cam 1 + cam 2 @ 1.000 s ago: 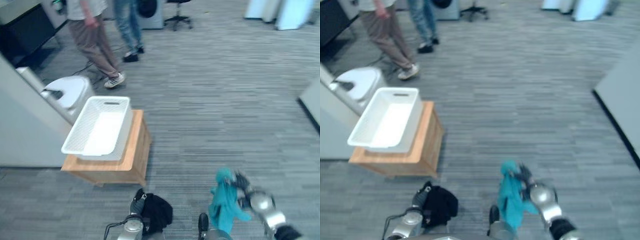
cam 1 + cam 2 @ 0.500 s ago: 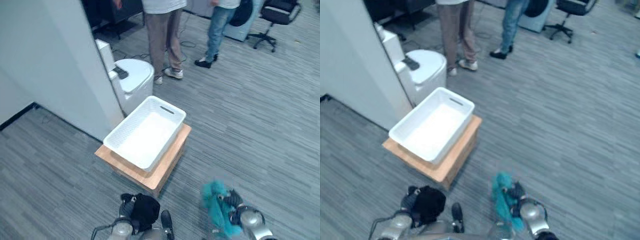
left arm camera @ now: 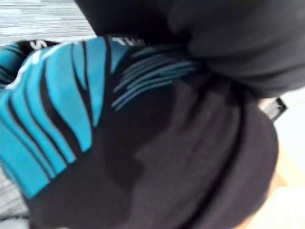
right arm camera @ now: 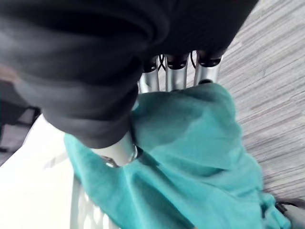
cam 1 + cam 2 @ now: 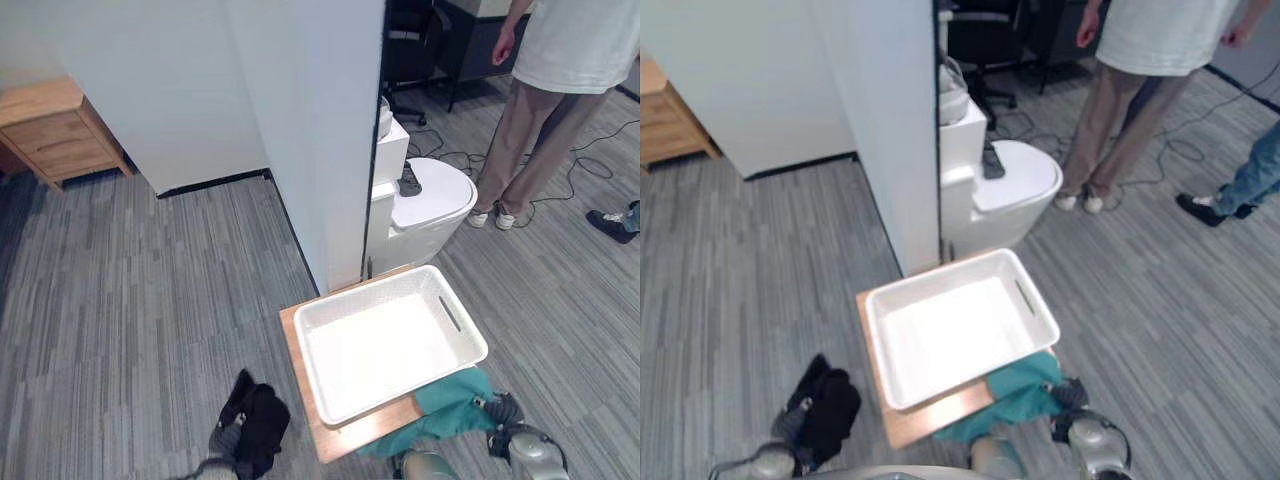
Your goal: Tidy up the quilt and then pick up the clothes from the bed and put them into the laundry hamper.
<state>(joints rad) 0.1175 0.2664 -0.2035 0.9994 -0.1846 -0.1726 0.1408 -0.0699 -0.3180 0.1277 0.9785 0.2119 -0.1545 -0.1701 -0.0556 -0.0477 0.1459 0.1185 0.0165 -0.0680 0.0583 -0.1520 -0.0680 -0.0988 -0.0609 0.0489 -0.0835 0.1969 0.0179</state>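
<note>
My right robot hand [image 5: 1072, 400] grips crumpled teal cloth [image 5: 1015, 394]; my left robot hand [image 5: 226, 437] clutches bunched black clothing [image 5: 262, 425].

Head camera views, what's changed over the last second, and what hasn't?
The whole view swung, so the camera turned; the white hamper on its wooden stand now sits right in front, with a white wall and toilet behind it. The hamper holds nothing yet. The left hand keeps its grip on the black garment, and the right hand on the teal garment, now beside the hamper's near edge.
</note>
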